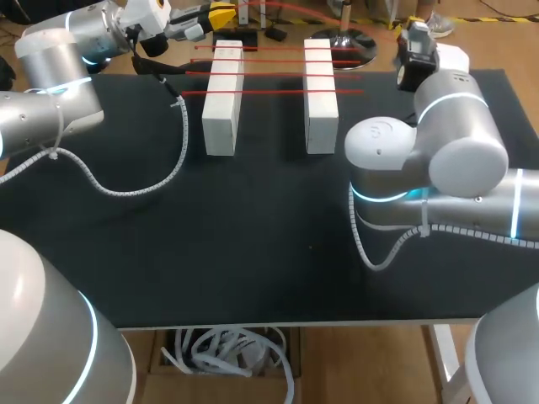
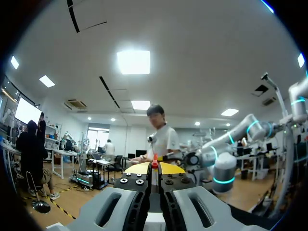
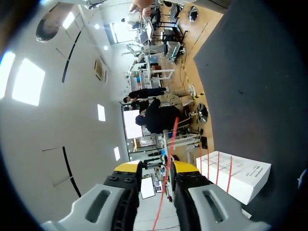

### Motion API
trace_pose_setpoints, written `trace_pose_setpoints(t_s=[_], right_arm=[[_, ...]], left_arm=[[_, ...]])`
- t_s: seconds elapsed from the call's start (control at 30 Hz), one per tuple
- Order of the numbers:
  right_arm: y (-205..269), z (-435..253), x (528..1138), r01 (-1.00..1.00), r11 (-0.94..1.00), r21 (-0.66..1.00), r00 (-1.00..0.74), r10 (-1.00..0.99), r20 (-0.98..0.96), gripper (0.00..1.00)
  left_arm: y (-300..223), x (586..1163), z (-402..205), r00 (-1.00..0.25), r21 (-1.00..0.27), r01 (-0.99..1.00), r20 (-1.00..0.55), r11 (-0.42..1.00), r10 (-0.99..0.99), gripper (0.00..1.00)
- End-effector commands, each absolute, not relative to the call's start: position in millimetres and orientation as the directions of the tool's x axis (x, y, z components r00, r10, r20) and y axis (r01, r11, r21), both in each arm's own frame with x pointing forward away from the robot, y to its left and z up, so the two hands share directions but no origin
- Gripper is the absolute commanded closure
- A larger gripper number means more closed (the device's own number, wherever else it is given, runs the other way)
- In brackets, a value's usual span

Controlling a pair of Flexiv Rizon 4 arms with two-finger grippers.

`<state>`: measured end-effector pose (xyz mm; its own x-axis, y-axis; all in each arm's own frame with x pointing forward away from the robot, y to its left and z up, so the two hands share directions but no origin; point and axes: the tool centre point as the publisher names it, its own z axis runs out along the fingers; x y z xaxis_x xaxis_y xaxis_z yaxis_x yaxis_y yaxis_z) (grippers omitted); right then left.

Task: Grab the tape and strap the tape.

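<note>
Black and matte, the surface (image 1: 253, 252) carries the work, and both arms sit toward its far edge. The left hand (image 2: 154, 168) has its yellow tips pressed together on an end of the thin red tape (image 2: 154, 165). In the right wrist view the right hand (image 3: 158, 168) has its fingers a little apart. A strand runs lengthwise through the gap and I cannot see it touching both sides.

In the head view, one strand arcs between the two hands beyond the far edge. Nearer the robot lie two long white rectangular blocks, the left block (image 1: 222, 101) and the right block (image 1: 320, 101). They are parallel, with their long axes pointing away from the robot. Four taut strands already cross both of them at right angles.

The free strand lies across the same way, so I judge the next move must bring it toward the robot over both block tops. The left hand is just past the left block's far end. Nothing on the surface serves as a container.
</note>
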<state>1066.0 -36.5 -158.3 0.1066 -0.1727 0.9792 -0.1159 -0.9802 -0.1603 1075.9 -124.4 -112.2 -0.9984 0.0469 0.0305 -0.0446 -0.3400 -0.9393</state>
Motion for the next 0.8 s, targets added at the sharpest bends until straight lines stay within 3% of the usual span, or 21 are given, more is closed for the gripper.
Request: trace_pose_setpoints(t_s=[0.03, 0.1, 0.13, 0.17, 0.2, 0.23, 0.8], right_arm=[[-35.4, -156.4, 1067.9, -0.116, -0.981, -0.158, 0.11, -0.171, 0.979, 0.69], [-35.0, -156.4, 1068.2, -0.115, -0.981, -0.157, 0.11, -0.17, 0.979, 0.69], [-34.8, -156.6, 1068.5, -0.115, -0.981, -0.156, 0.11, -0.169, 0.979, 0.74], [-34.7, -156.7, 1068.5, -0.115, -0.981, -0.156, 0.11, -0.168, 0.98, 0.82], [-34.3, -156.8, 1068.5, -0.114, -0.981, -0.156, 0.111, -0.169, 0.979, 0.98], [-33.8, -157.0, 1068.4, -0.114, -0.981, -0.156, 0.111, -0.168, 0.979, 1.0], [-32.0, -162.0, 1064.4, -0.124, -0.983, -0.136, 0.116, -0.15, 0.982, 1.0]], left_arm=[[-124.3, 1077.2, -113.0, -0.998, -0.939, -0.045, 0.03, -0.341, 0.05, 1.0], [-124.3, 1077.2, -113.0, -0.998, -0.939, -0.045, 0.03, -0.341, 0.05, 1.0], [-124.3, 1077.2, -113.0, -0.998, -0.939, -0.045, 0.03, -0.341, 0.05, 1.0], [-124.3, 1077.2, -113.0, -0.998, -0.939, -0.045, 0.03, -0.341, 0.05, 1.0], [-124.3, 1077.2, -113.0, -0.998, -0.939, -0.045, 0.03, -0.341, 0.05, 1.0], [-124.3, 1077.2, -113.0, -0.998, -0.939, -0.045, 0.03, -0.341, 0.05, 1.0], [-124.3, 1077.2, -113.0, -0.998, -0.939, -0.045, 0.03, -0.341, 0.05, 1.0]])
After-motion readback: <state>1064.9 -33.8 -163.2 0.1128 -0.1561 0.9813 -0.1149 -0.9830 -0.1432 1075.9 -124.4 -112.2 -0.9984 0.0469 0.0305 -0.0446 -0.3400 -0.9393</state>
